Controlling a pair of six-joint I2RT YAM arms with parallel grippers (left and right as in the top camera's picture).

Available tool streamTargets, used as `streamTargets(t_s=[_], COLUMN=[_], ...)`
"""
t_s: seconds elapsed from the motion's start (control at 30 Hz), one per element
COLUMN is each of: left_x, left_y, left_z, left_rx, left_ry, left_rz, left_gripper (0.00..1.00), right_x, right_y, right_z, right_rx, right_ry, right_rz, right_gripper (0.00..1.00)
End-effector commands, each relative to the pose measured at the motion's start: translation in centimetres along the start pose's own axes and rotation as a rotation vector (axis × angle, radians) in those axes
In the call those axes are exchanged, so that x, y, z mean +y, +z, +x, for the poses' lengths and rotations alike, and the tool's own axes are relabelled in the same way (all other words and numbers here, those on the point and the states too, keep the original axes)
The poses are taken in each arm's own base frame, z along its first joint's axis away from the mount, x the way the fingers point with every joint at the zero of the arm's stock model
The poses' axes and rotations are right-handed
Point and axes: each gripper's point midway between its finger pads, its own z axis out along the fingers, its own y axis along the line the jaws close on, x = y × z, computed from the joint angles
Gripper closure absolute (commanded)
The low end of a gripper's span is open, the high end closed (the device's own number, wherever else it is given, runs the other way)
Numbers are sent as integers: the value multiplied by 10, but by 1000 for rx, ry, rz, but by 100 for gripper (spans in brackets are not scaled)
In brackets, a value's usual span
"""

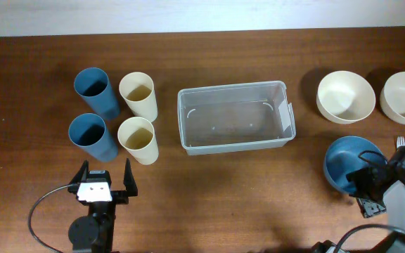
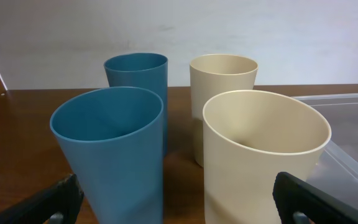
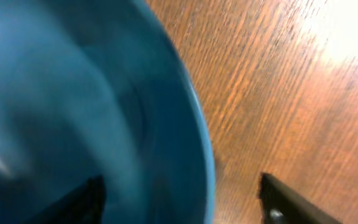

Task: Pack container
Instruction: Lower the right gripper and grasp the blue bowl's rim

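Left gripper point(image 1: 106, 174) spread wide, empty, facing near blue cup point(image 1: 90, 135). Clear container point(image 1: 234, 116) mid-table, empty — likely light, flexy, slick walls; you take thick rim. Right gripper point(image 3: 180, 186) agape astride blue bowl point(image 1: 349, 163) rim — nothing clamped.

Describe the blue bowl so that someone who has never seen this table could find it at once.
Start at the clear container in the middle. To its right, two cream bowls stand side by side; the blue bowl sits nearer the robot, before them. It is the only blue bowl: the other blue things are tall cups left of the container.
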Motion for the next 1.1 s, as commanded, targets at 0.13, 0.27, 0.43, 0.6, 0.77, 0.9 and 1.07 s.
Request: streamTargets(t_s=[0.13, 0.27, 0.43, 0.6, 0.77, 0.9, 1.07], left_x=[2, 2, 2, 2, 2, 2, 2], left_y=[0, 0, 0, 0, 0, 0, 0], left_z=[1, 1, 1, 1, 1, 1, 1], left_rx=[1, 1, 1, 1, 1, 1, 1], left_ry=[18, 18, 18, 18, 18, 18, 18], left_rz=[-9, -9, -9, -9, -9, -9, -9], left_gripper=[0, 0, 0, 0, 0, 0, 0], right_x=[-1, 0, -1, -4, -2, 3, 17], right_y=[23, 23, 20, 13, 0, -25, -65], right_z=[4, 2, 4, 3, 1, -2, -9], right_rx=[58, 50, 53, 33, 0, -43, -100], right_ry=[-6, -4, -4, -5, -5, -8, -47], right_rz=[20, 15, 22, 26, 2, -38, -123], right_gripper=[75, 93, 96, 96, 96, 96, 96])
